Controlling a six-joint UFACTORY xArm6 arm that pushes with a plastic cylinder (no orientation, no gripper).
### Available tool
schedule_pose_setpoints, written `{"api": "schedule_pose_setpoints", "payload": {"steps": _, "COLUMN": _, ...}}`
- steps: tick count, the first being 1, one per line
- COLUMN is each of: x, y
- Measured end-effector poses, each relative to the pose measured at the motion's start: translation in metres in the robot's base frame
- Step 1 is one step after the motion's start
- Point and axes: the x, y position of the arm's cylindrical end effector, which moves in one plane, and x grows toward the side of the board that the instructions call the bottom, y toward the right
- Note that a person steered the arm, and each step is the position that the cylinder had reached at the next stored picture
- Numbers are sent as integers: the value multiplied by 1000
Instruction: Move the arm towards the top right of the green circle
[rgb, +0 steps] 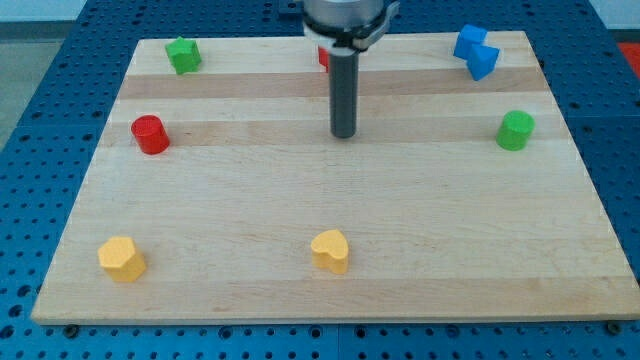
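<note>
With my tip (344, 134) mid-counter (300, 200) and holding nothing, this jawless tool risks nudging the green circle (516, 131) or the blue blocks (476, 52) above it if it overshoots rightward.

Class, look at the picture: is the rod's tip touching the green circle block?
Apart. The camera view shows bare board between my tip and the green circle, which sits far toward the view's right.

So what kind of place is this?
Probably a robotics lab bench: a wooden board on a blue perforated table, small blocks like the green circle, and my tip mid-board.
</note>
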Motion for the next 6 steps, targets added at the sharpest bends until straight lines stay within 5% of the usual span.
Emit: {"api": "schedule_pose_setpoints", "payload": {"steps": 6, "x": -69, "y": 276}}
